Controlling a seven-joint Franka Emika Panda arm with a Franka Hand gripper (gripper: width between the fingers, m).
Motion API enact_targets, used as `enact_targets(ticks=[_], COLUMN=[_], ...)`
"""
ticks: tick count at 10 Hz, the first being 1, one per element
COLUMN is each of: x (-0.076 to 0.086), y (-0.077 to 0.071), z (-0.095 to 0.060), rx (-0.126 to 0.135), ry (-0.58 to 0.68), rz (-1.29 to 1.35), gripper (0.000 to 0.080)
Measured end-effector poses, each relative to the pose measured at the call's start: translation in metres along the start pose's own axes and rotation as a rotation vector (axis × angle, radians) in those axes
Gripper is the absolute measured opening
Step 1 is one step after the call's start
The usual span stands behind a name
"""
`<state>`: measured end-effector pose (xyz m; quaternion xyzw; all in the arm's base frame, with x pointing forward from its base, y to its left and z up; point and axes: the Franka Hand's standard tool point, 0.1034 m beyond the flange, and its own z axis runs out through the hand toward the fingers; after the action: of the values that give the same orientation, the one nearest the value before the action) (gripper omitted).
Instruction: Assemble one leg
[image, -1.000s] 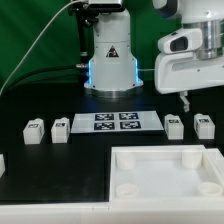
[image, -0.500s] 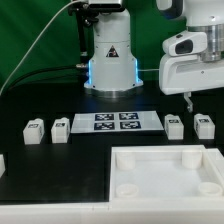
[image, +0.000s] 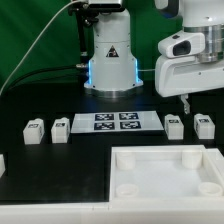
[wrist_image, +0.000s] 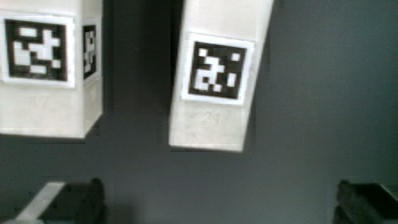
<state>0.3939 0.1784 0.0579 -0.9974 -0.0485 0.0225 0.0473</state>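
Four small white legs with black-and-white tags lie on the black table: two at the exterior view's left (image: 34, 131) (image: 60, 128) and two at its right (image: 175, 126) (image: 205, 125). My gripper (image: 186, 103) hangs above the right pair and touches neither. In the wrist view these two legs (wrist_image: 222, 85) (wrist_image: 50, 75) lie side by side, tags facing up. The gripper (wrist_image: 222, 205) is open and empty, with its dark fingertips (wrist_image: 71, 202) far apart at the picture's edge.
The large white tray with round corner sockets (image: 150, 157) lies in front at the exterior view's right. The marker board (image: 112, 122) lies between the leg pairs. The robot base (image: 110, 60) stands behind it. Another white part (image: 2, 163) shows at the left edge.
The gripper has shifted only slightly above the right pair of legs. The legs and the tray have not moved.
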Motion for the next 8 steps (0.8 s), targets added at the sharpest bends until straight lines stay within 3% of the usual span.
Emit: enact_targets(ticks=[8], x=[-0.0015], y=[0.0004], z=[0.0004], rx=[-0.002], ry=[-0.015], rz=[0.001], gripper=[0.0649])
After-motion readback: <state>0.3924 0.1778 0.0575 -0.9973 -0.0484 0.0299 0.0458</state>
